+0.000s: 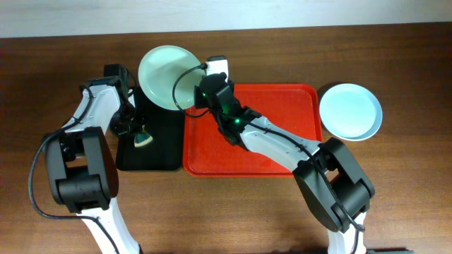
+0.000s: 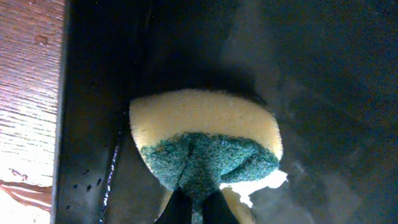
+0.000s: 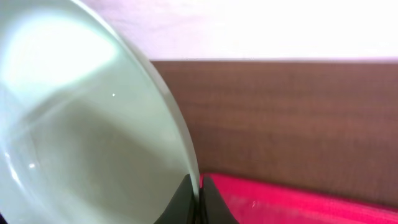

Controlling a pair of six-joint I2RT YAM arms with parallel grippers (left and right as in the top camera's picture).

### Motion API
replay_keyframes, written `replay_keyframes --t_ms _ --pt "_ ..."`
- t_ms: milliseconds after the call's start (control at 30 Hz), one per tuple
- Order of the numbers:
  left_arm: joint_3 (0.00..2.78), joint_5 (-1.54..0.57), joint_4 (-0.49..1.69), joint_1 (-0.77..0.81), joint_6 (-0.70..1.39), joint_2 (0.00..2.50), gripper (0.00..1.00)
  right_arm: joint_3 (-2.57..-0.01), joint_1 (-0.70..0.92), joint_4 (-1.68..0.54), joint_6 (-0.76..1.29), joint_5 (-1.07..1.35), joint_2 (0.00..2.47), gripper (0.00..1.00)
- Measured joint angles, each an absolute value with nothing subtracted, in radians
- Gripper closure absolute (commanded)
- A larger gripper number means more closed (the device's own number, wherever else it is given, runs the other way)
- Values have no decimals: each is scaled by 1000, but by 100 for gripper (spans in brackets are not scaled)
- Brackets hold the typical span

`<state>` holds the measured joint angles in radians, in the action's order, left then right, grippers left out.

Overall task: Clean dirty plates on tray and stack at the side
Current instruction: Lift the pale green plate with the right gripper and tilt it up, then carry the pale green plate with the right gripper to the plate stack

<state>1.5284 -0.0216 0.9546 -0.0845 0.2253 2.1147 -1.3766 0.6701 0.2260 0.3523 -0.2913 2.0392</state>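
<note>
One glossy pale-mint plate [image 1: 164,67] in right claw [image 3: 199,202]; sponge [image 2: 205,134] in left claw [image 2: 198,208].

We saw a dark brown wooden table [image 1: 395,183], its grain running sideways, filling almost the whole overhead view. Beyond the right gripper [image 3: 199,190], past the table's far edge, rose a pale wall [image 3: 280,28], washed almost white by strong light. From above, that wall showed only as a narrow light strip along the far side. Off to the left of the left gripper [image 2: 198,210], in its own camera's view, the wood carried a drop or two of water and a bright glare low down.
</note>
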Motion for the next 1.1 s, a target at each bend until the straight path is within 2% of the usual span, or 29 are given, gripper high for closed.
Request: replay_keyframes --t_ms 533,867,1100 --pt "1528 -22 953 -84 225 2115 100 -1519 790 271 -204 -519 2040 96" --pt "1526 -19 952 -83 225 2115 100 -1535 826 488 -558 -696 2040 96" --pt "1526 -19 952 -83 225 2115 100 -1535 833 619 -677 -726 2040 96"
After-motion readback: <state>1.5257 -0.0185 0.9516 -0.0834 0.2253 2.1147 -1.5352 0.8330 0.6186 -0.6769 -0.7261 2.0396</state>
